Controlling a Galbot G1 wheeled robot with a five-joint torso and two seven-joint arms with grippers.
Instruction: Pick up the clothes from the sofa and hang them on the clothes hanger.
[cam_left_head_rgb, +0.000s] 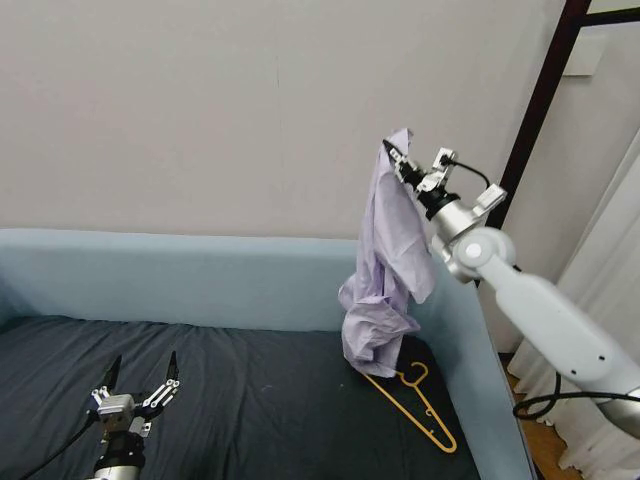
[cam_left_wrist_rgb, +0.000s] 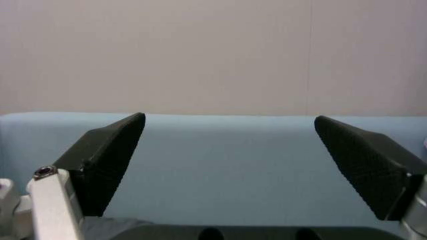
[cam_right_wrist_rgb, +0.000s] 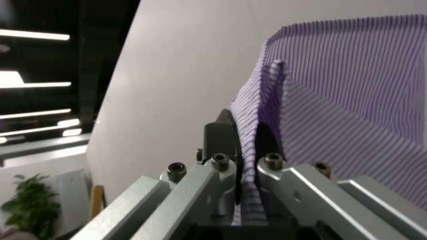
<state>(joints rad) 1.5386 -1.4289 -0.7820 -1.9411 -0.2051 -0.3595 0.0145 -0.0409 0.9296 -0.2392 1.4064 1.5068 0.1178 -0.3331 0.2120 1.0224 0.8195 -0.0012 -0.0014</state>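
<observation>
Nearest me, my left jaws hover low over the sofa's (cam_left_head_rgb: 200, 280) dark seat, spread wide and empty. Farther right, the yellow hanger (cam_left_head_rgb: 425, 405) lies on that seat, one end under the hem of the purple striped shirt (cam_left_head_rgb: 385, 260). My right jaws, raised high, are clamped on the shirt's top edge, and it hangs down toward the seat.

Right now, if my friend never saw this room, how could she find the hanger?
Find the light blue sofa with the dark seat. At its right end, the right end effector holds up a purple striped shirt, and the hanger lies on the seat just beneath the shirt's bottom. It is the one thin yellow thing there, a skinny triangle with a hook.
</observation>
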